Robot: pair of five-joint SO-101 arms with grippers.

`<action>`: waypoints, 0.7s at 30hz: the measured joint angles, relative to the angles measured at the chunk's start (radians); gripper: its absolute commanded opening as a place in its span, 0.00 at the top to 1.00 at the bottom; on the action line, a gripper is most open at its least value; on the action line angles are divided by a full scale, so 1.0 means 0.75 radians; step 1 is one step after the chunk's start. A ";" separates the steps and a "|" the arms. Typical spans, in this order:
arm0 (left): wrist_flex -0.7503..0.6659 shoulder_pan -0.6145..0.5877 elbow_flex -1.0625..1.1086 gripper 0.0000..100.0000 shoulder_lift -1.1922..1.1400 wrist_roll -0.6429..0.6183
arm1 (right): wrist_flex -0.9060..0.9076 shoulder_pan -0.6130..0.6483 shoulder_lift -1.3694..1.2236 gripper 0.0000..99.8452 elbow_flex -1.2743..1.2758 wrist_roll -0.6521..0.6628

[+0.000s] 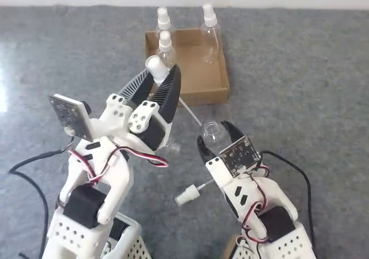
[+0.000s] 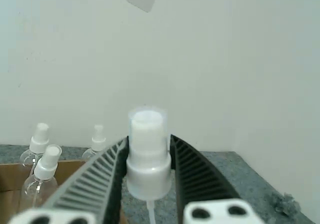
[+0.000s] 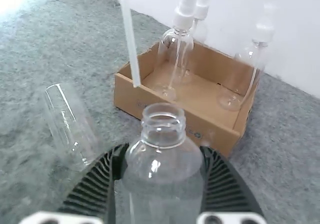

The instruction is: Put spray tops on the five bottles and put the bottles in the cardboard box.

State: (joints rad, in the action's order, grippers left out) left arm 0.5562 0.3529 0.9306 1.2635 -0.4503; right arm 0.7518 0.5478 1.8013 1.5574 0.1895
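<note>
My left gripper (image 1: 161,70) is raised over the front left of the cardboard box (image 1: 214,80) and is shut on a white spray top (image 1: 155,64) (image 2: 146,149). Its thin dip tube (image 1: 190,112) (image 3: 127,34) slants down toward the right arm. My right gripper (image 1: 213,132) (image 3: 162,156) is shut on a clear open bottle (image 1: 214,128) (image 3: 162,164), held upright in front of the box (image 3: 175,119). Three capped bottles stand at the box: (image 1: 166,47), (image 1: 210,34) and, farthest back, (image 1: 163,18).
A loose spray top (image 1: 189,195) lies on the grey carpet between the two arms. A clear open bottle (image 3: 67,124) (image 1: 173,147) lies on its side beside the left arm. A white wall runs along the far edge.
</note>
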 measured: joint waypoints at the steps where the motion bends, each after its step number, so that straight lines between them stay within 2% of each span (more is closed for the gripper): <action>1: 0.000 0.000 0.000 0.99 0.000 0.000 | 0.000 0.004 0.000 0.98 0.000 0.004; 7: -0.016 0.045 0.037 0.99 0.000 0.000 | 0.000 0.078 0.000 0.98 0.000 0.020; 21: -0.016 0.090 0.104 0.99 0.000 0.000 | 0.000 0.078 0.000 0.98 0.000 0.020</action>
State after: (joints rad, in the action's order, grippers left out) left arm 0.5439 0.4204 1.0088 1.2635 -0.4503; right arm 0.7518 0.6061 1.8013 1.5574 0.2048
